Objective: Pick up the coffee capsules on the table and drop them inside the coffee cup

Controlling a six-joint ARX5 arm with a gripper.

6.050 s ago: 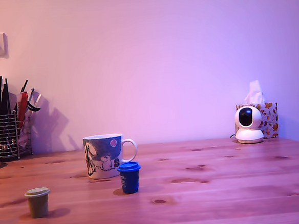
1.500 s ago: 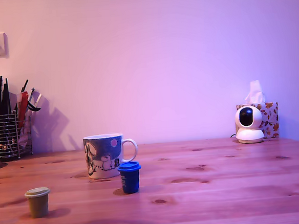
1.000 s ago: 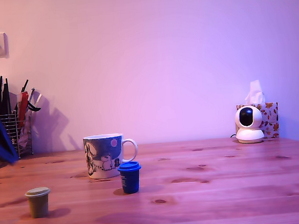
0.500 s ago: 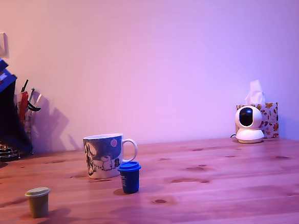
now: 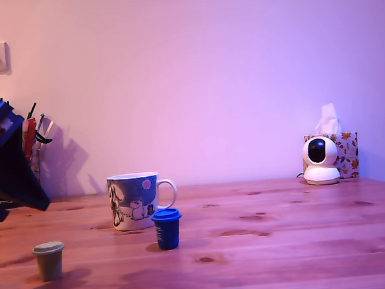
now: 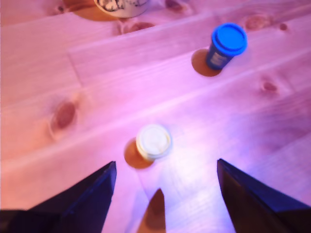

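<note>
Above olive capsule (image 6: pixel 153 141) — claw (image 6: pixel 165 174) spread.

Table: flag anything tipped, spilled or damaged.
Nothing stands out. The olive-green capsule and blue capsule stand upright on the table, the coffee cup too. The tool hangs open above the olive-green one.

The exterior view sits low at the table's (image 5: pixel 285 244) near edge, facing the far wall. The wrist view looks down close. Both show both capsules.
</note>
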